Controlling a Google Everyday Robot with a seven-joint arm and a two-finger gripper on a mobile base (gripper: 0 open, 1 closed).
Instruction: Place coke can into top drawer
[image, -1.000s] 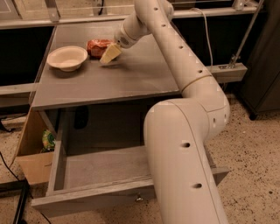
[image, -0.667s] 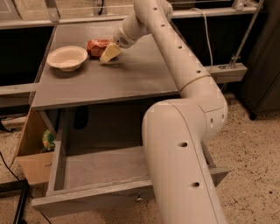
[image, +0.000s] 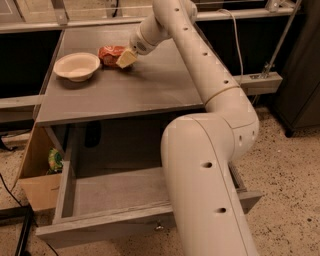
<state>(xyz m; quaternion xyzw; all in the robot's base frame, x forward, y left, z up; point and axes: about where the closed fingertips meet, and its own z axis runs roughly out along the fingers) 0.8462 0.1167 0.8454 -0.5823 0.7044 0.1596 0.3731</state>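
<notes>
The coke can (image: 109, 54), red-orange with a wrinkly body, lies on its side on the grey tabletop (image: 140, 85), just right of the cream bowl (image: 77, 65). My gripper (image: 125, 59) reaches over the table from the right, and its cream fingertips touch the can's right end. The top drawer (image: 100, 220) is pulled open below the table, its inside bare, with a small metal knob (image: 159, 227) on its front panel. My white arm crosses over the drawer's right part and hides it.
A brown cardboard box (image: 37, 170) stands left of the drawer with a green-yellow packet (image: 54, 160) inside. A black cable runs on the speckled floor at the left. A dark cabinet (image: 305, 75) stands at the far right.
The gripper has moved slightly left and closer to the can's right end. The can, bowl and drawer have not moved.
</notes>
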